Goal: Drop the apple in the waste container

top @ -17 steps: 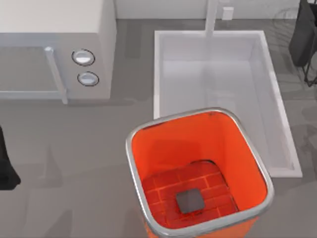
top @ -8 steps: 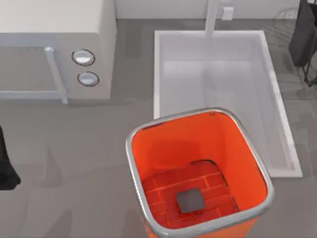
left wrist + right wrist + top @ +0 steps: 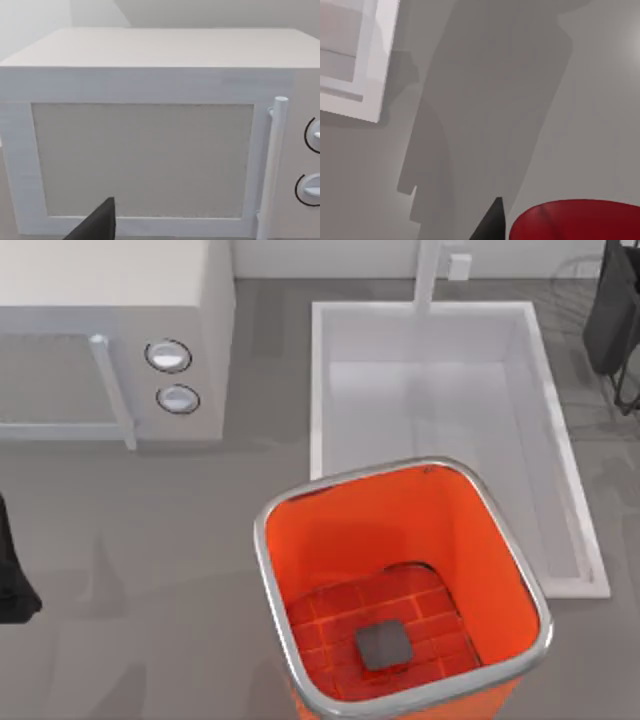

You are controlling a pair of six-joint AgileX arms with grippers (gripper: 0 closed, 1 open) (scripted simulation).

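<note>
On the grey table point(image 3: 150, 540), the waste container point(image 3: 300, 502) holds only a dark square pad point(image 3: 384, 646). The right gripper point(image 3: 492, 225) is beside the apple point(image 3: 580, 220) at the far right edge; its finger spread is unclear.

Orange bin point(image 3: 490, 540), brick-patterned floor; deep-red apple point(image 3: 580, 220).

There is one orange waste container point(image 3: 400, 590) with one dark grey square pad point(image 3: 384, 646) on its brick floor. One white sink basin point(image 3: 445, 420) and one white microwave point(image 3: 110, 335) with two round knobs point(image 3: 168, 355) stand on the desk point(image 3: 150, 570). One red apple point(image 3: 580, 220) is there.
</note>
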